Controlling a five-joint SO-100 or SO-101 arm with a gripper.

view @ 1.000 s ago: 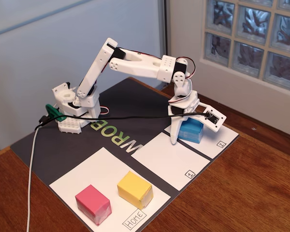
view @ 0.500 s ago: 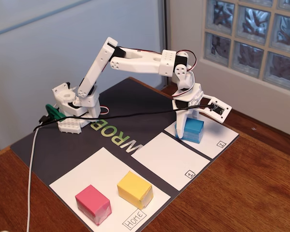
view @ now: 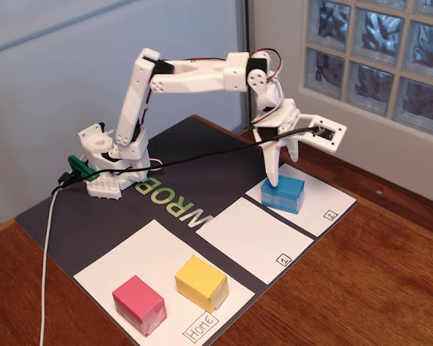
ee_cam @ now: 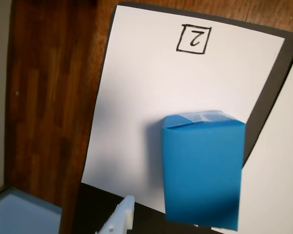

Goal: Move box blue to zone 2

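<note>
Sitting on zone 2 (view: pixel 319 204): box blue (view: pixel 283 194); gripper (view: pixel 283 157) spread above; yellow cube (view: pixel 200 282) well apart.

My arm (view: pixel 180 76) is white with black servo blocks and red and black wires, and my gripper (view: pixel 282 167) is white too. A green clamp (view: pixel 79 169) sits at my base. The blue box (view: pixel 283 194) is cyan on top with paler, whitish lower sides; in the wrist view (ee_cam: pixel 202 170) it reads as saturated blue with a pale taped flap. Zone 2 (view: pixel 325 205) is white paper with a black boxed "2". The mat (view: pixel 79 223) is dark grey with green and white lettering. Near the table's front edge sit a pink cube (view: pixel 138 303) and a yellow cube (view: pixel 200 282). The table (view: pixel 375 288) is reddish-brown wood.
</note>
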